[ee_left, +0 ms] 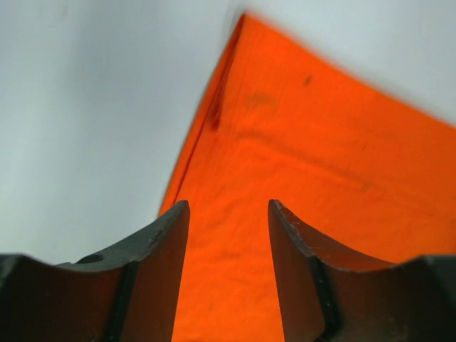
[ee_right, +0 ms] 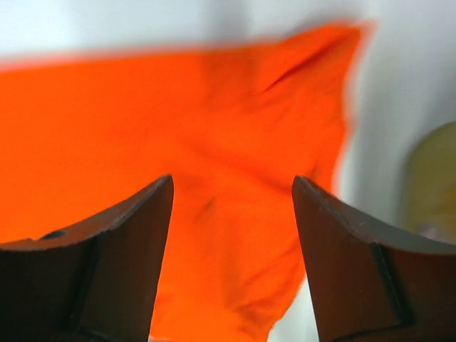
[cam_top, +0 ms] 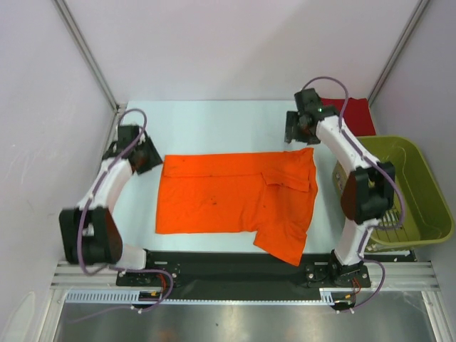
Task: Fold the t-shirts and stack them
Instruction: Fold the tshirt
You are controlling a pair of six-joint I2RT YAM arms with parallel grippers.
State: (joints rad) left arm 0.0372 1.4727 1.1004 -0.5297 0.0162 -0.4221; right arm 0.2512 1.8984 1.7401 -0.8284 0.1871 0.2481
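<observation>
Orange t-shirt (cam_top: 235, 199) lies part folded on the counter (cam_top: 214, 121), left tool (ee_left: 228, 206) and right tool (ee_right: 232, 182) spread and empty, so next they should pinch an edge and fold

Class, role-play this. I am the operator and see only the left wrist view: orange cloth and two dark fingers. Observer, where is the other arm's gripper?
Observer: The right gripper is at the far right corner of the orange t-shirt, jaws open, gripping nothing.
Operator: Is there a second shirt?
Observer: Yes, a dark red t-shirt lies at the far right, just beyond that gripper.
Operator: Anything else nearby?
Observer: An olive-green basket sits to the right of the orange t-shirt.
</observation>
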